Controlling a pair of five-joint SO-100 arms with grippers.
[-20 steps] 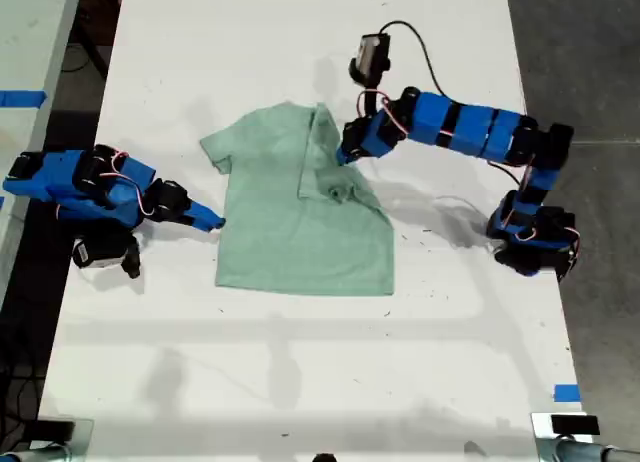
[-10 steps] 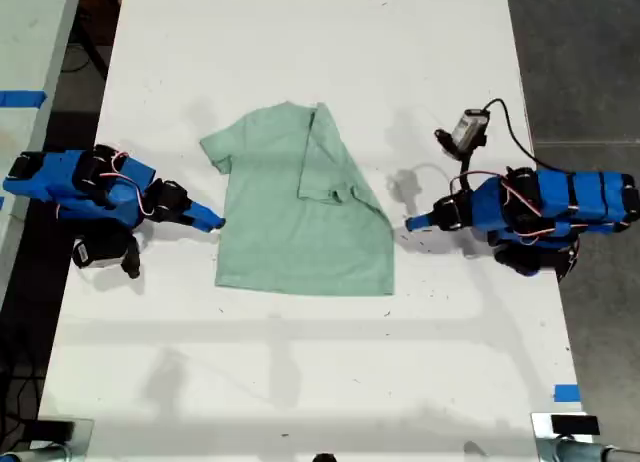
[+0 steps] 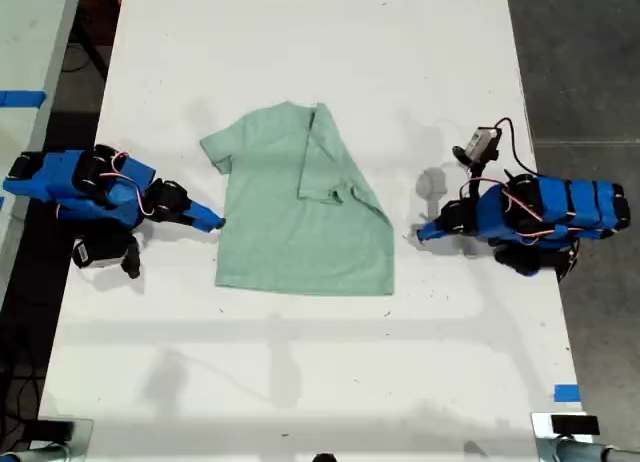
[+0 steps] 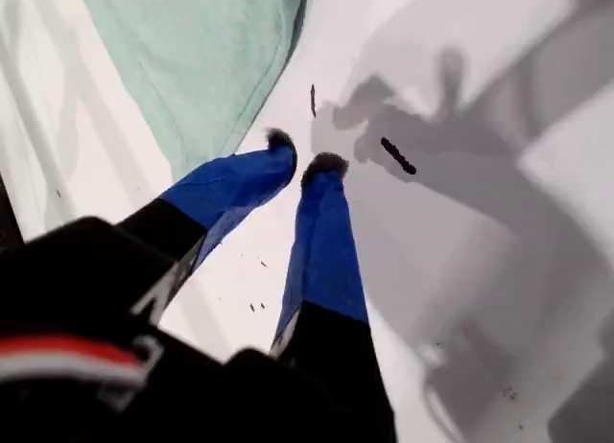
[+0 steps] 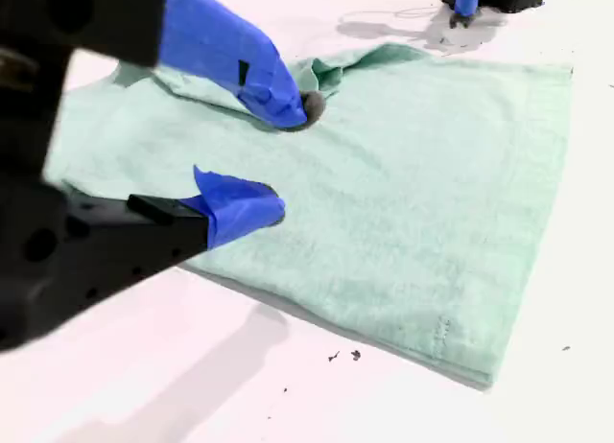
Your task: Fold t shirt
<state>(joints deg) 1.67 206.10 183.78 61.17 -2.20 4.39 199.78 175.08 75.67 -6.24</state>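
The pale mint-green t shirt (image 3: pixel 290 222) lies flat on the white table (image 3: pixel 300 382), with the sleeve on the exterior view's right folded in over the body. My first gripper (image 3: pixel 420 232) rests low on bare table just off the shirt's edge on the exterior view's right. Its fingertips (image 4: pixel 326 167) are almost touching, with nothing between them, and the t shirt (image 4: pixel 201 59) lies beyond them. My second gripper (image 5: pixel 273 160) stands open at the shirt's edge on the exterior view's left (image 3: pixel 215 222). Its fingers hang over the t shirt (image 5: pixel 432 174) without holding it.
A second table with blue tape (image 3: pixel 22 98) stands at the exterior view's left. Dark floor (image 3: pixel 580 62) runs along the exterior view's right. Blue tape (image 3: pixel 566 392) marks the white table's near corner on the exterior view's right. Small dark specks (image 4: pixel 395 155) dot the table.
The first arm has let go of the folded sleeve and drawn back to the exterior view's right, settling low on the table. The second arm and the shirt have stayed still.
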